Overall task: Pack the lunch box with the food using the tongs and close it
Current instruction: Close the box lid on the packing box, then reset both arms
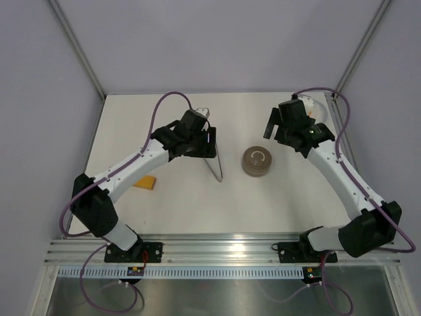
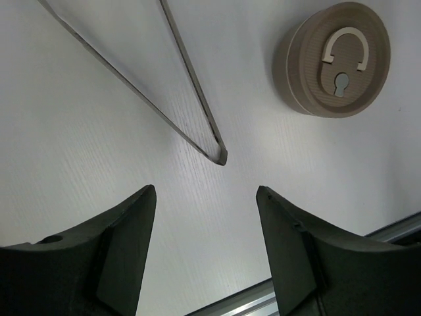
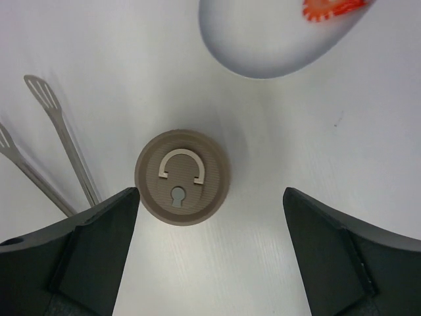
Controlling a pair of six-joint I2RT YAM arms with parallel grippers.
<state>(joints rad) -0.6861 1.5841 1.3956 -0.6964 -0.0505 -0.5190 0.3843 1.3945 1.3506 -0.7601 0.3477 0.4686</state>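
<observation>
thin, slick, springy tongs point(image 2: 218, 153) lie flat on the counter point(image 1: 283, 204), probably best pinched mid-arm; left end effector point(image 2: 205, 191) and right end effector point(image 3: 210, 191) both released, empty.

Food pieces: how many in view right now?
1. An orange piece on the white plate, cut by the right wrist view's top edge. More may be hidden beyond that edge, or behind the right arm from above.

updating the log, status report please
Left gripper: jaws open, empty, near tongs. Right gripper: jaws open over lidded lunch box. Orange food piece on plate. Nothing in the way.
</observation>
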